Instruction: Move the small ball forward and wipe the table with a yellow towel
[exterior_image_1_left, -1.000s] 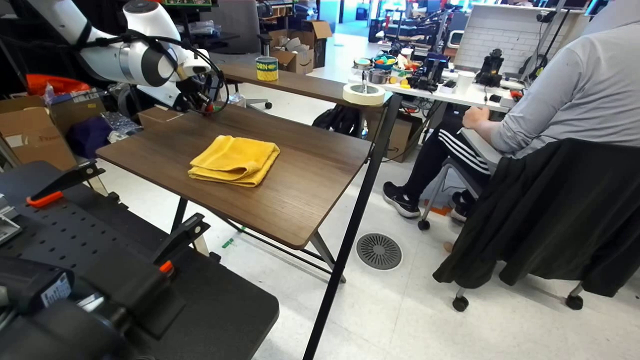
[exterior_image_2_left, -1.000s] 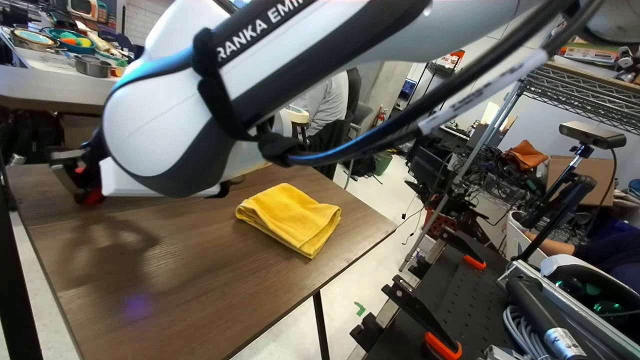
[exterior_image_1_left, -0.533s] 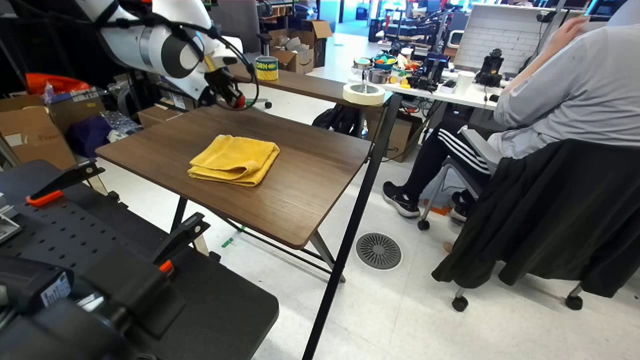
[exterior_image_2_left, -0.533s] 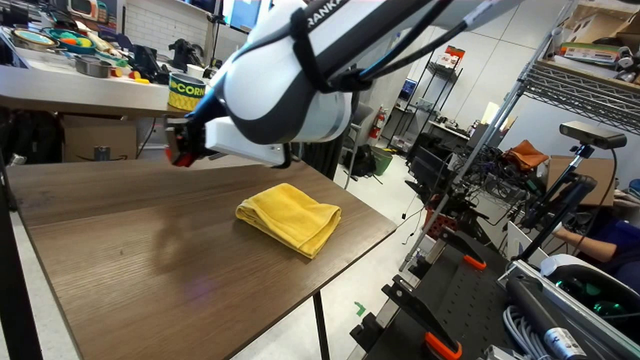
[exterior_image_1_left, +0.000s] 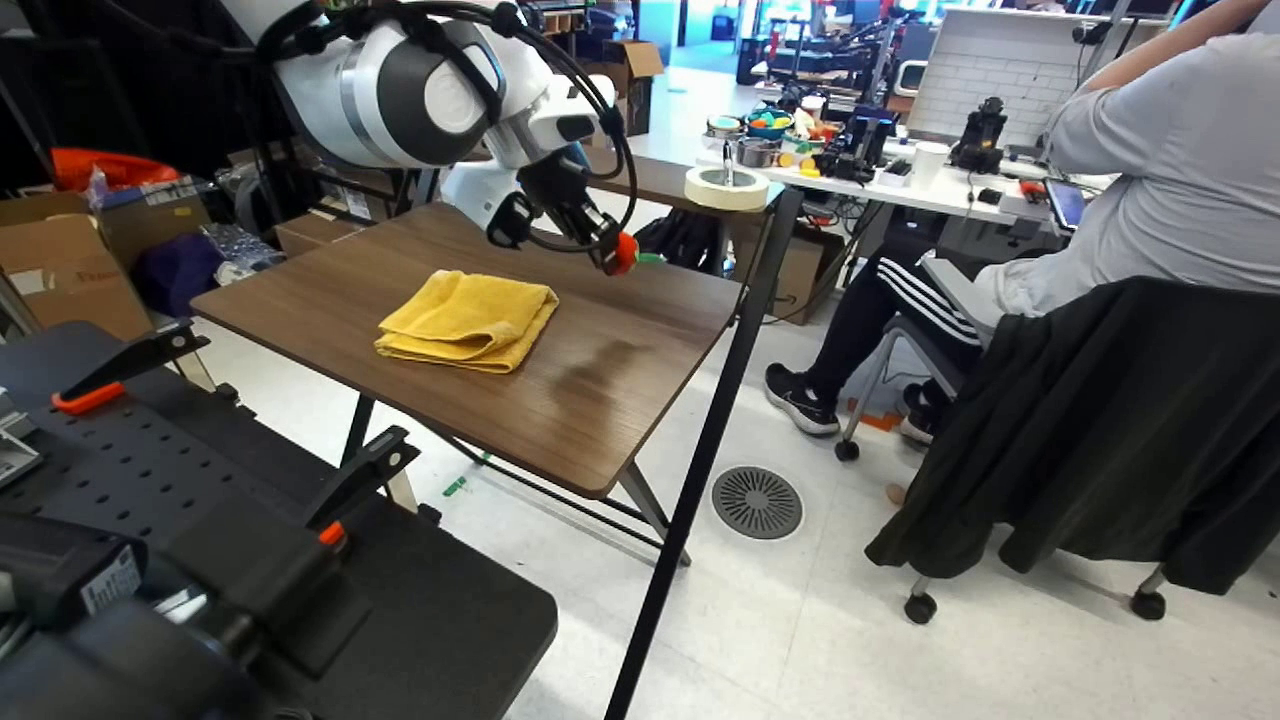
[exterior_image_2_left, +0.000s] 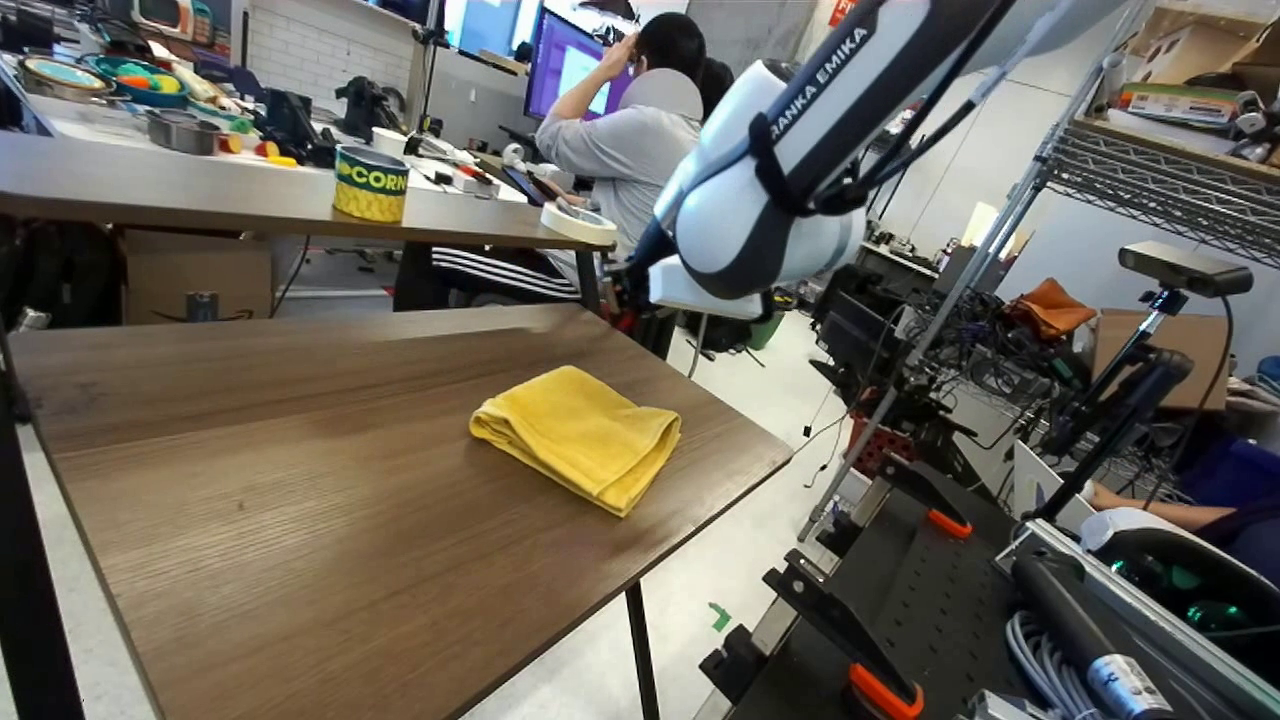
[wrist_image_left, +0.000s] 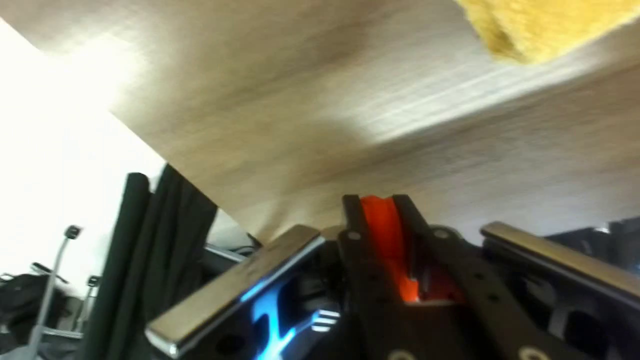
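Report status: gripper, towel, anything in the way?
Gripper pinching red-orange object, above table. Yellow towel folded, untouched. In the way: that object, likely needing release before wiping.

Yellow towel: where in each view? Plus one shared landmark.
In an exterior view: yellow towel, left of centre.
In an exterior view: yellow towel, below and slightly left of centre.
Wrist view: yellow towel, top right, cut off.
Shared landmark: brown wood-look tabletop beneath it.

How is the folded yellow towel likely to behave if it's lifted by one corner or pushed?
The yellow towel would probably droop and unfold when lifted, given its soft-looking, rumpled folds. Pushed, it may bunch or slide rather than roll, since it lies flat on the brown wood-look table.
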